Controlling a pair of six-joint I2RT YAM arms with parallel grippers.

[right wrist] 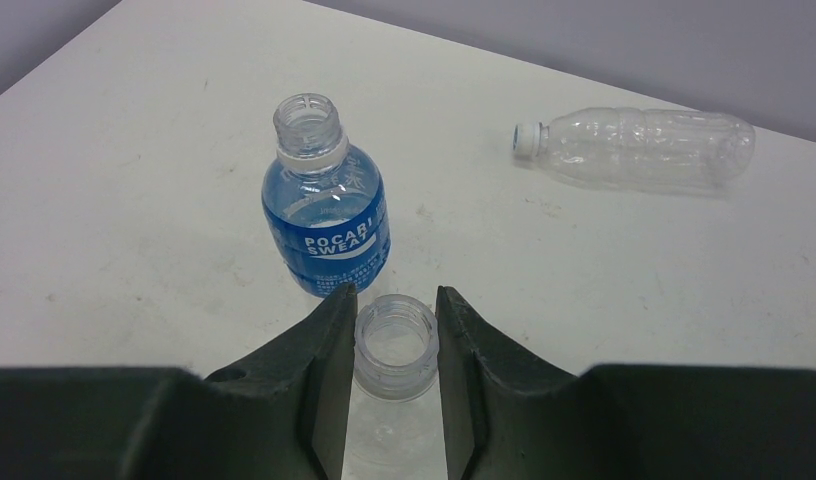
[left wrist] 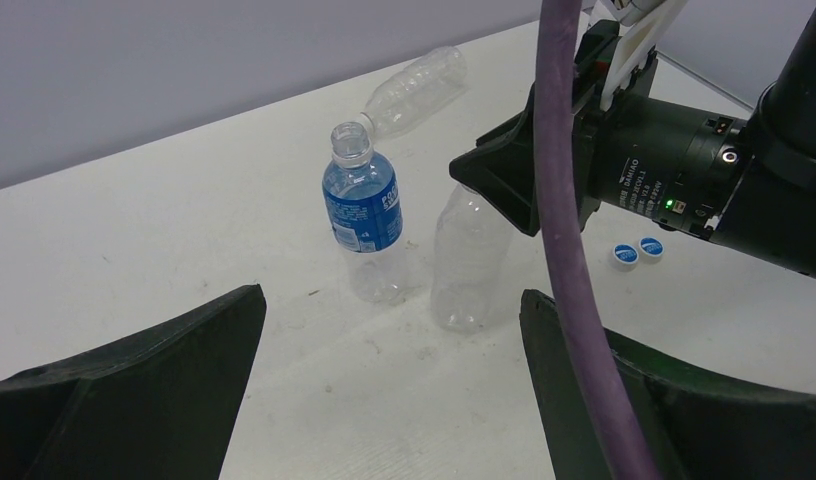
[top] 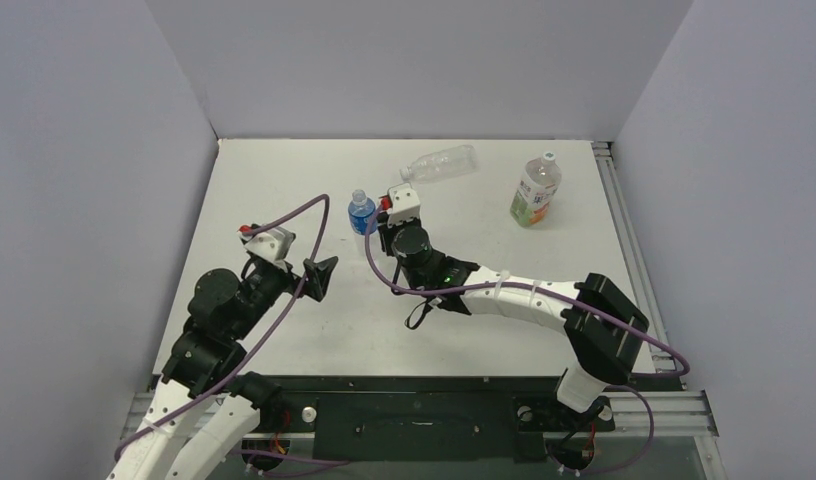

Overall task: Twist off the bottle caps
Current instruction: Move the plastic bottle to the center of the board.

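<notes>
My right gripper [right wrist: 394,302] squeezed the open neck of the plain bottle [right wrist: 390,352], I think to hold it steady. My left gripper [left wrist: 391,300] stood wide apart, empty. Two blue caps [left wrist: 625,255] lay nearby.

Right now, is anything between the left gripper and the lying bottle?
Yes. The blue-labelled bottle stands upright between the open left gripper and the lying bottle. The right gripper, shut on the plain bottle, is just right of that line.
</notes>
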